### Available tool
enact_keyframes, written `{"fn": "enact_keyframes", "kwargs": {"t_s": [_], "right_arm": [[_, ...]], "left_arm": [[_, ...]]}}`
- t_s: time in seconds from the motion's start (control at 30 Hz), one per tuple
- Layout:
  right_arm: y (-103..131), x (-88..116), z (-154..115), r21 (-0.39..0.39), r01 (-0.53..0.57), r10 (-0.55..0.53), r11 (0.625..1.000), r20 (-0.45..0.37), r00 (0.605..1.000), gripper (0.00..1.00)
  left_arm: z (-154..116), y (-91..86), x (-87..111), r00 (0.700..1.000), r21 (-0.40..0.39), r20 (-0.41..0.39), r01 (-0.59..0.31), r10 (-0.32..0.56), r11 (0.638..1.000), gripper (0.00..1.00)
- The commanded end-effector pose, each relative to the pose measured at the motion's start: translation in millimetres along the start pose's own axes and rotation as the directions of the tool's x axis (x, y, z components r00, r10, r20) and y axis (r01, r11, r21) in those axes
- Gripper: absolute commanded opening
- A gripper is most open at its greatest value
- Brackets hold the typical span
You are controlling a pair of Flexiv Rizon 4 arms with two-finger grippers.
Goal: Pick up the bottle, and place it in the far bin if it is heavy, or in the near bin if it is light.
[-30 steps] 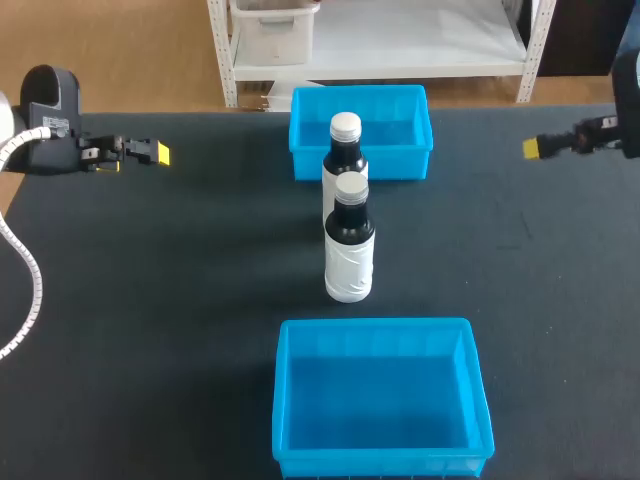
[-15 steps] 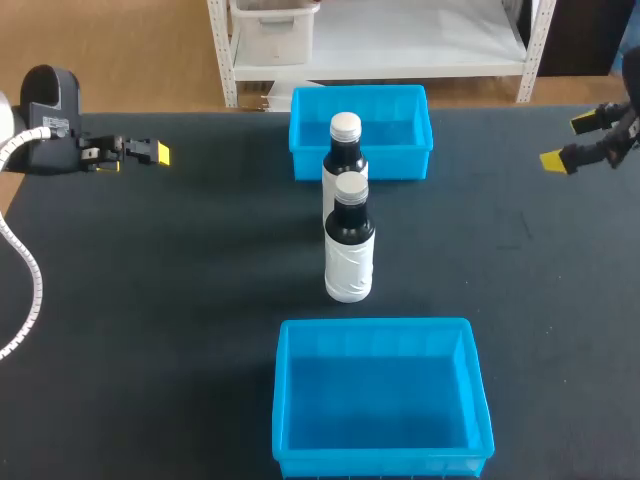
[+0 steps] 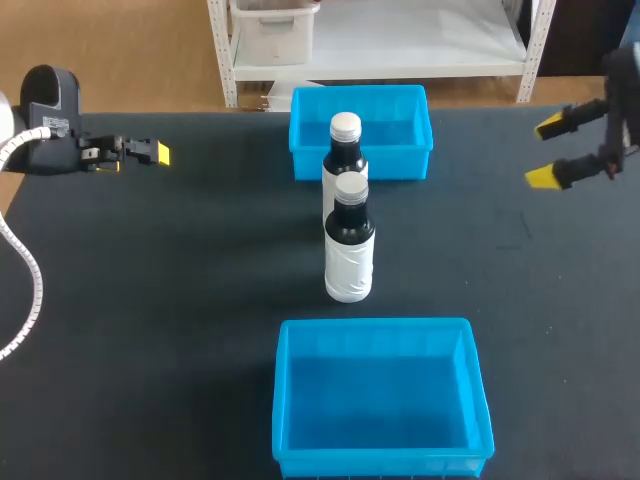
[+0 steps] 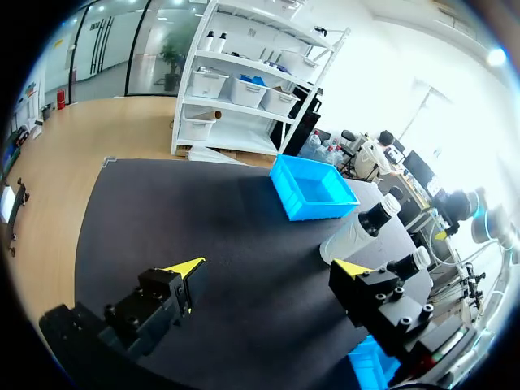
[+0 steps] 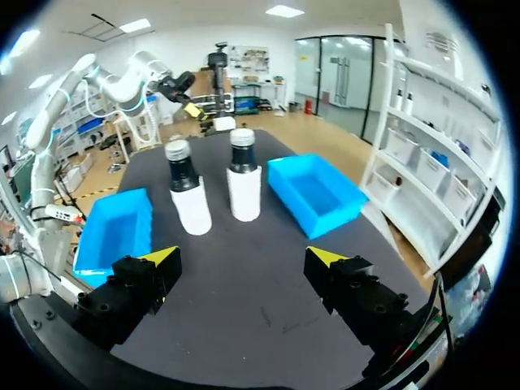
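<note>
Two dark bottles with white labels and pale caps stand upright in a line mid-table: the near bottle (image 3: 349, 250) (image 5: 188, 199) and the far bottle (image 3: 345, 148) (image 5: 244, 183) (image 4: 357, 234) just behind it. The far blue bin (image 3: 303, 135) (image 5: 317, 195) (image 4: 313, 188) lies beyond them and the near blue bin (image 3: 375, 326) (image 5: 118, 231) in front; both look empty. My right gripper (image 3: 548, 152) (image 5: 244, 256) hangs open at the table's right, well apart from the bottles. Far to the left, my left gripper (image 3: 157, 152) (image 4: 268, 266) is open and holds nothing.
The dark table (image 3: 180, 300) stretches wide on both sides of the bottle line. A white cable (image 3: 30, 280) of the left arm hangs over the left edge.
My right wrist has turned, so its two yellow tips now show spread apart. The left arm, bottles and bins have not moved.
</note>
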State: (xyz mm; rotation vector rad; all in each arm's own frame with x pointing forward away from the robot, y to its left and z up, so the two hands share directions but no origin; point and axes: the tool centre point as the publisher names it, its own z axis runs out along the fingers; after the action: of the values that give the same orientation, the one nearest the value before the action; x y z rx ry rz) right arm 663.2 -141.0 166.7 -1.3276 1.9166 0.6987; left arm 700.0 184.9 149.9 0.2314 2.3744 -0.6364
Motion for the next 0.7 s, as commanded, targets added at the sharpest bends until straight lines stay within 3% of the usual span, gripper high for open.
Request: {"fn": "enact_keyframes", "kwargs": {"t_s": [0.03, 0.3, 0.7], "right_arm": [[11, -6, 24, -0.206, 0.034, -0.029, 0.978, 0.030, 0.999, 1.00], [44, -22, 65, -0.246, 0.077, -0.075, 0.966, 0.019, 0.997, 1.00], [83, -45, 97, -0.238, 0.109, -0.114, 0.965, -0.008, 0.993, 1.00]], "left_arm": [[0, 0.0, 0.0, 1.000, 0.000, 0.000, 0.000, 0.000, 1.000, 1.00], [0, 0.0, 0.0, 1.000, 0.000, 0.000, 0.000, 0.000, 1.000, 1.00], [0, 0.0, 0.0, 1.000, 0.000, 0.000, 0.000, 0.000, 1.000, 1.00]]}}
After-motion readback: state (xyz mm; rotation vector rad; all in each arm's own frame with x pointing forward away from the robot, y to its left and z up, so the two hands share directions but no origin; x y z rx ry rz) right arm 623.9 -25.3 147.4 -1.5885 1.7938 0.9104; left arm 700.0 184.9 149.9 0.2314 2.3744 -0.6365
